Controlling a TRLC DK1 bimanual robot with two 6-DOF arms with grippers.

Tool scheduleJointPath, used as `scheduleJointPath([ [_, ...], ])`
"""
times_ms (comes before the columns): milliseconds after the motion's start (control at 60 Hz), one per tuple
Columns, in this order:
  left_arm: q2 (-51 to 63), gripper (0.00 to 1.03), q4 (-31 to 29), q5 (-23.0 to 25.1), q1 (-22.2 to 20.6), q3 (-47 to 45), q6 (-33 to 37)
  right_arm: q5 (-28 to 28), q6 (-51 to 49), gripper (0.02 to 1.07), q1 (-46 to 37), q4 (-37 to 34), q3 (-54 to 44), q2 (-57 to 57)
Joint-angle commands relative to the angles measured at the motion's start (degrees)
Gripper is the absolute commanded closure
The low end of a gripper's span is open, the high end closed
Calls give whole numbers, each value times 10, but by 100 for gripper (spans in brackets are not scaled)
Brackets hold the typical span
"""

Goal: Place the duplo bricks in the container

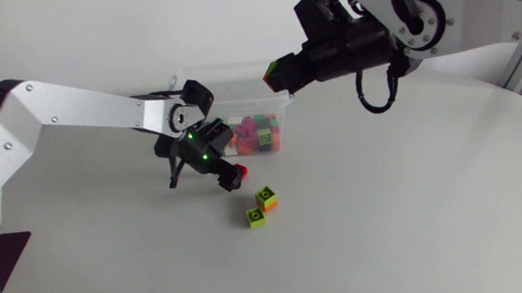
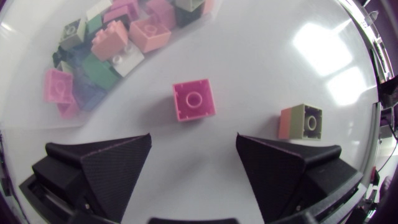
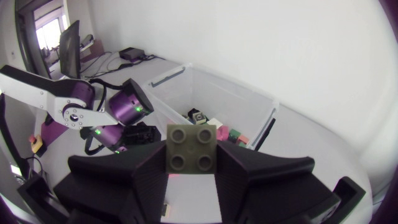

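Note:
My left gripper (image 2: pixel 193 142) stands open just above the table, close in front of the container. A pink brick (image 2: pixel 194 99) lies on the table just ahead of the gap between its fingers, untouched; from above the same pink brick (image 1: pixel 236 176) shows at the tip of the left gripper (image 1: pixel 214 169). An orange-and-olive brick (image 2: pixel 301 121) lies beside one finger. My right gripper (image 3: pixel 191 163) is shut on an olive 2x2 brick (image 3: pixel 191 148) and hangs over the container's right end (image 1: pixel 279 69). The clear container (image 1: pixel 237 105) holds several coloured bricks.
Two loose bricks lie in front of the container: an orange-and-green one (image 1: pixel 267 198) and a lime one (image 1: pixel 258 216). The container's rim (image 3: pixel 214 87) lies ahead of and below the right gripper. My left arm (image 3: pixel 93 112) is beside the container.

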Motion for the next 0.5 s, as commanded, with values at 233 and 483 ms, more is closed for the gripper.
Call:
scheduleJointPath([
  [233,57,13,30,2,-13,58,-62,0,33,77,-10,32,23,21],
  [483,78,40,52,-6,-26,63,-84,1,56,77,-16,72,42,47],
])
